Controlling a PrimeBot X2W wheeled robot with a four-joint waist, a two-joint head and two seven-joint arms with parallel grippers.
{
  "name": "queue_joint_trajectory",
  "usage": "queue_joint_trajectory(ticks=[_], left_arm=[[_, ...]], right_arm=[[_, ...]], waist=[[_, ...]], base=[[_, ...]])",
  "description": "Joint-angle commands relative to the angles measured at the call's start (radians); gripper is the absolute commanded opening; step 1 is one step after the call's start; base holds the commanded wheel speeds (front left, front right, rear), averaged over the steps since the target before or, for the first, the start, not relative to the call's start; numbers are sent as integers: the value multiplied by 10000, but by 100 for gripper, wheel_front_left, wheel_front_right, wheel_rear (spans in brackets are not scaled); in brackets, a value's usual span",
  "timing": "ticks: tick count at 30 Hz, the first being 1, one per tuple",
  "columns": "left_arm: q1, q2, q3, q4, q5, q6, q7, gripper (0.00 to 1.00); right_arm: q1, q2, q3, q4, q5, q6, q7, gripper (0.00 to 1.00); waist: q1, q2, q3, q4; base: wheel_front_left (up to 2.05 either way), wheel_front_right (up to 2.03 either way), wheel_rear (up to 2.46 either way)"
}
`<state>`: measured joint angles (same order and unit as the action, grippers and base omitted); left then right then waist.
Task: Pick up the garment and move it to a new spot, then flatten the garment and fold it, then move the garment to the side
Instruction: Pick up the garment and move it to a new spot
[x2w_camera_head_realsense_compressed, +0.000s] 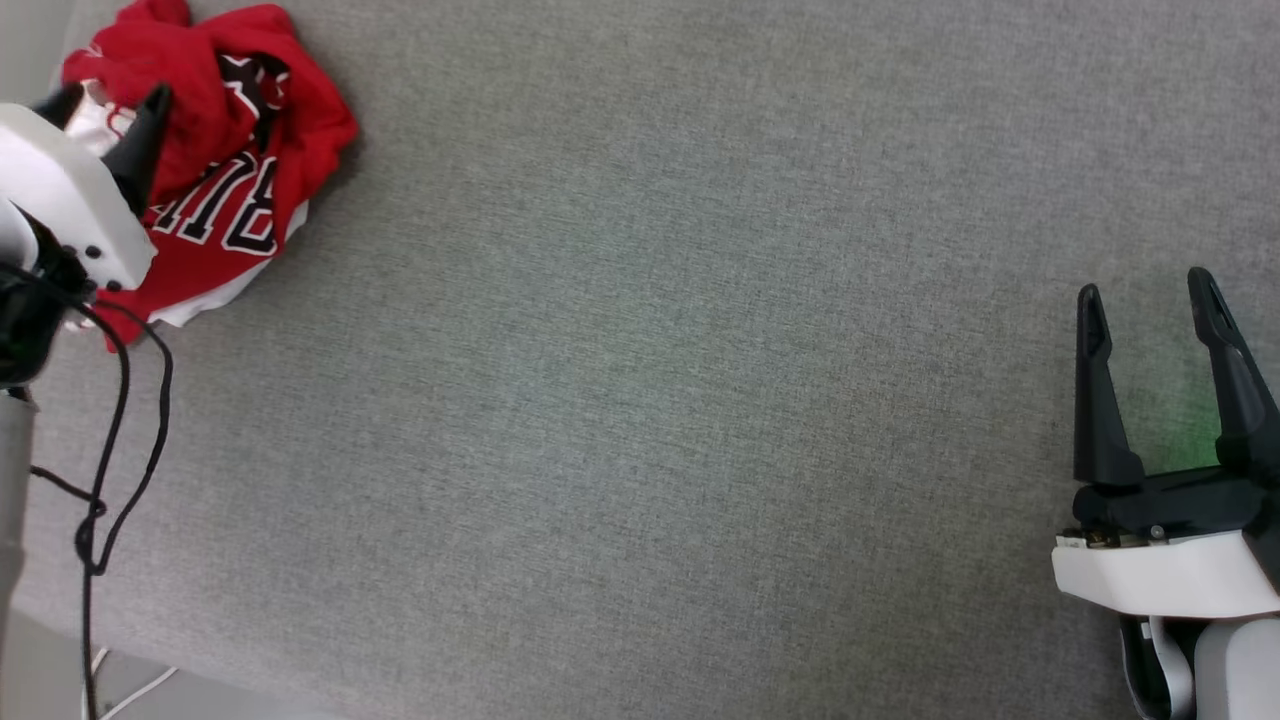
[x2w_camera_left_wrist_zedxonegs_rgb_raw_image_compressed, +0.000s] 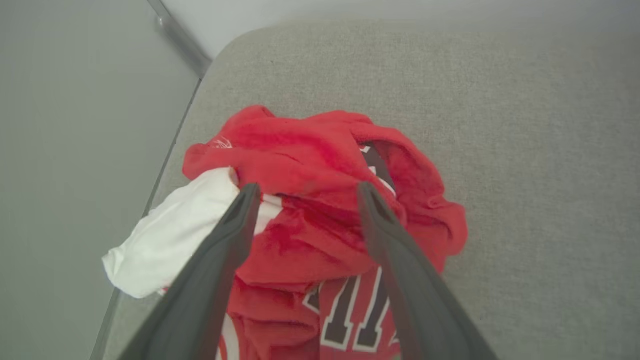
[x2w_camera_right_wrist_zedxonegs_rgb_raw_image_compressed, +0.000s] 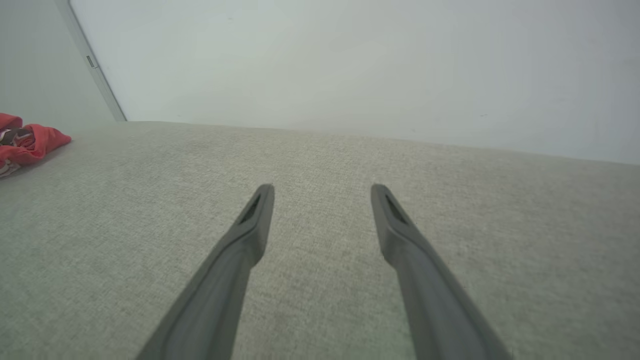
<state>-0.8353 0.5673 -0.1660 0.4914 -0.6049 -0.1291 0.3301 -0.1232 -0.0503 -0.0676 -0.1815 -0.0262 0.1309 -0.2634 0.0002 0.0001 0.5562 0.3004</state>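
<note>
Crumpled red-and-white jersey garment (x2w_camera_head_realsense_compressed: 230, 150) at upper left, near grey fabric surface (x2w_camera_head_realsense_compressed: 640, 400) edge. Over it, left gripper (x2w_camera_left_wrist_zedxonegs_rgb_raw_image_compressed: 307, 187), jaws spread; lower right, right gripper (x2w_camera_head_realsense_compressed: 1148, 290) spread, empty. Might pinch one loose fold, then slip.

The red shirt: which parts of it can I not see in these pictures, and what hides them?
Head view: the left gripper covers the left part of the shirt; the top edge cuts its top.
Left wrist view: the bottom edge cuts the letters; folds hide the rest, so the word is unreadable.
Right wrist view: the shirt is small and cut by the left edge.
Whether the gripper touches the cloth: cannot tell.
</note>
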Motion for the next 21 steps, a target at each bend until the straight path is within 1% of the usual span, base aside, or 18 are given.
queue_joint_trajectory(ticks=[1, 4, 7, 9, 12, 14, 16, 17, 18, 21], left_arm=[[-149, 133, -118, -10, -210, 11, 302, 100], [-217, 511, -644, 13, -1132, 10, 1689, 100], [-289, 746, -1030, 176, -2028, 8, 2937, 100], [-263, 840, -1339, 359, -2422, 8, 3647, 100], [-181, 840, -1754, 737, -2793, 7, 4356, 100], [-137, 643, -1934, 966, -3012, 7, 4561, 100], [-104, 627, -2210, 1147, -3084, 1, 4734, 100], [-85, 566, -2580, 1251, -3225, -2, 4736, 32], [-104, 574, -2676, 1275, -3283, -2, 4728, 0], [-317, 870, -2808, 1154, -3389, -1, 4473, 0]], right_arm=[[-107, 3, -18, -29, 16, -3, -21, 100], [-245, 3, 1, -58, -7, -3, -21, 100], [-283, 3, 73, -43, -40, -3, -21, 100], [-350, 3, 90, -12, -34, -3, -21, 100], [-428, 3, 89, 22, 3, -3, -19, 100], [-410, 3, 60, 49, 50, -3, -19, 100], [-404, 3, 95, 87, 75, -3, -19, 100], [-448, 3, 100, 142, 139, -3, -19, 100], [-444, 3, 93, 161, 144, -3, -19, 100], [-442, 3, 98, 205, 237, -3, -21, 100]], waist=[[-2, -1, 111, -65], [-2, -1, 283, -147], [-2, -1, 430, -274], [-2, -1, 511, -356], [-2, -1, 612, -456], [-2, -1, 646, -492], [-2, -1, 661, -546], [-2, -1, 627, -590], [-2, -1, 585, -598], [-2, -1, 383, -612]], base=[[0, 0, 0], [0, 0, 0], [0, 0, 0], [0, 0, 0], [0, 0, 0], [0, 0, 0], [0, 0, 0], [0, 0, 0], [0, 0, 0], [0, 0, 0]])
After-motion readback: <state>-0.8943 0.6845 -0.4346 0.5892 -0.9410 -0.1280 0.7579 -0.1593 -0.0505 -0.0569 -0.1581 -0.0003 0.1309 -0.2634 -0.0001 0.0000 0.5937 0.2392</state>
